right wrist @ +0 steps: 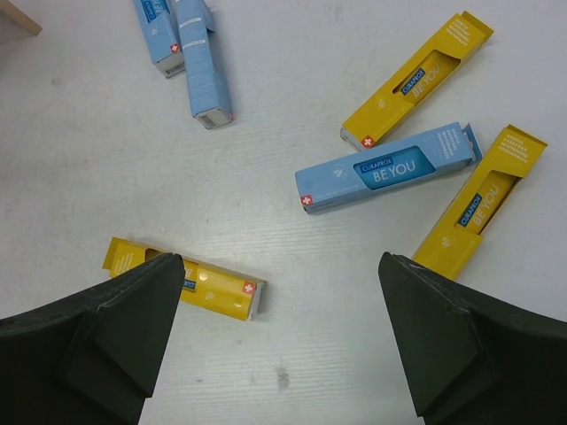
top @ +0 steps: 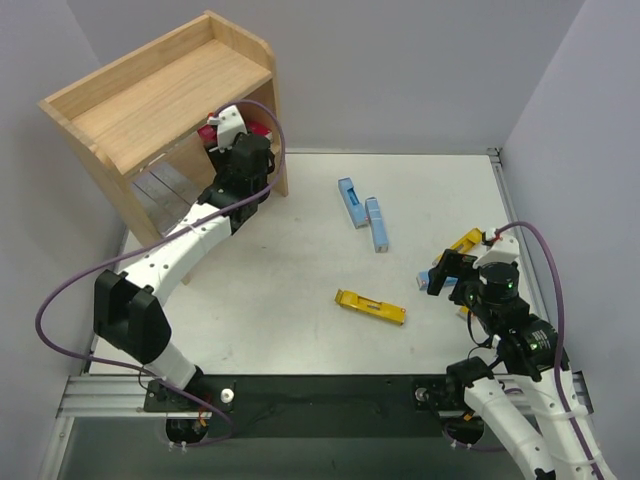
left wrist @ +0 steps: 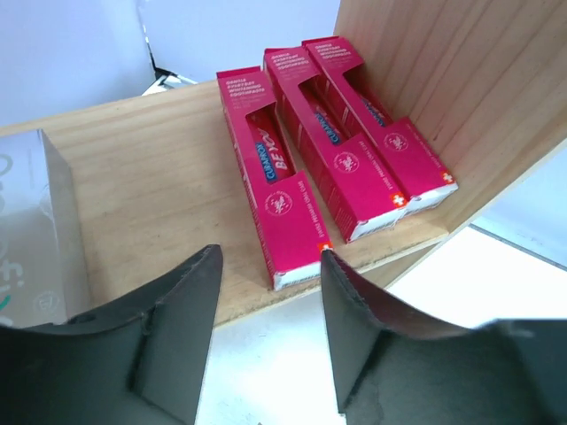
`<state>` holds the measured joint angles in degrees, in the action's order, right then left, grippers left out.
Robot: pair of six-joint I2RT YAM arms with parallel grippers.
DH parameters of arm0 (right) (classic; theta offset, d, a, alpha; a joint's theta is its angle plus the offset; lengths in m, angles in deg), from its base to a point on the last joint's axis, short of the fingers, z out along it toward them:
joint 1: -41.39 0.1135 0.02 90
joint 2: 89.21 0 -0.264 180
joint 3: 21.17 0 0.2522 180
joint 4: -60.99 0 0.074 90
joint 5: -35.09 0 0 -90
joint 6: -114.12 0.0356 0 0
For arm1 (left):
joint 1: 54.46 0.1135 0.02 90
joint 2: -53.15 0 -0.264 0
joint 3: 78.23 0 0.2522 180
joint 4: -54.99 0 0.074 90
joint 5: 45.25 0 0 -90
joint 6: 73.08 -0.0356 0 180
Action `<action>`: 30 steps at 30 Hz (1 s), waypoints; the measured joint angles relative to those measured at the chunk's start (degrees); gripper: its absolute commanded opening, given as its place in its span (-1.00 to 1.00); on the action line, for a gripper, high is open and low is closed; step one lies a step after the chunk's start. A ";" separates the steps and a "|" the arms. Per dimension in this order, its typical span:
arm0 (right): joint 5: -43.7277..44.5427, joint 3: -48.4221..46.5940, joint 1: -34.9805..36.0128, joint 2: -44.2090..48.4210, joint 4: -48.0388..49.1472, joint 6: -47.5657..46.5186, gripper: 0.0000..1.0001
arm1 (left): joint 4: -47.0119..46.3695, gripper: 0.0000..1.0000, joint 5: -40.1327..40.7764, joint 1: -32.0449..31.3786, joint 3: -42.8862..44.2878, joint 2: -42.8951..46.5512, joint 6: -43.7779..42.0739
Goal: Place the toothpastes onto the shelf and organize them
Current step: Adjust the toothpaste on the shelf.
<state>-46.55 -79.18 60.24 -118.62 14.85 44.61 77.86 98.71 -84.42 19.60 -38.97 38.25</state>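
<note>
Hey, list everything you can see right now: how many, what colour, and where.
Shelf: one, light wood, far left of table.
Red cartons: three, magenta-red, side by side on the lower tier against a side panel.
Silver carton: at least one, silver-grey, lower tier, apart from the red ones; full count unclear.
Blue cartons: three, light blue, loose on table.
Yellow cartons: three, yellow, loose on table.
Table: one, white.
Left hand: one, black, open, empty, at the lower tier.
Right hand: one, black, open, above the loose cartons.
</note>
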 measured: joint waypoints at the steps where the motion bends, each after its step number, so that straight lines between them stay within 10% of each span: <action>1: -0.04 0.11 0.00 0.00 0.00 0.00 1.00 | -0.55 -0.11 0.04 -0.02 -0.96 0.55 -0.15; 30: 1.36 1.64 2.16 2.05 0.04 -0.50 0.99 | -9.07 -0.39 1.62 5.38 -7.82 -3.06 -0.22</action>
<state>-45.19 -77.54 62.41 -116.56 14.90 44.11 68.79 100.32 -79.04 11.78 -42.03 38.03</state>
